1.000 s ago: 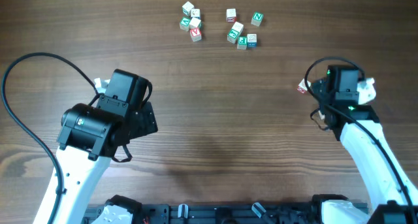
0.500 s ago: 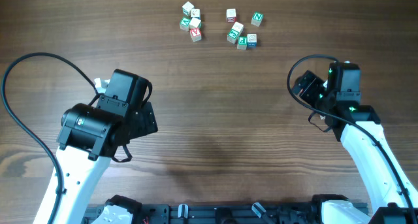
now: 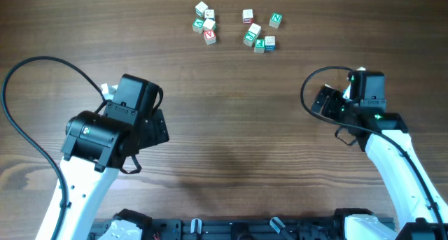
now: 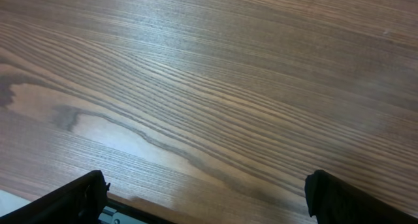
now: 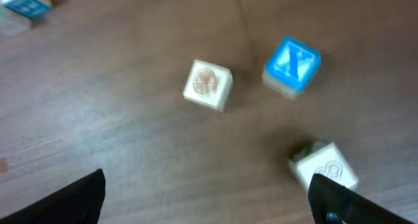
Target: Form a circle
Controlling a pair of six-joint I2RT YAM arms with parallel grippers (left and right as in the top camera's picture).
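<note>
Circle (image 5: 292, 64) begun toward the surface's (image 3: 231, 128) right edge; right gripper (image 5: 208, 201) and left gripper (image 4: 206, 201) gape empty; next, probably fetch a far-edge cube (image 3: 260, 37)

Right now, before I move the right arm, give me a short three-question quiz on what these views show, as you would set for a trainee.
1. True or false: the left gripper holds a cube.
2. Which letter is on the blue cube below the right gripper? A) N B) X C) V
3. Fill in: in the right wrist view, the blue cube, the red-shell cube and the pale cube at the lower right lie ____ (touching / apart).
Key: 1 false; 2 B; 3 apart.
</note>
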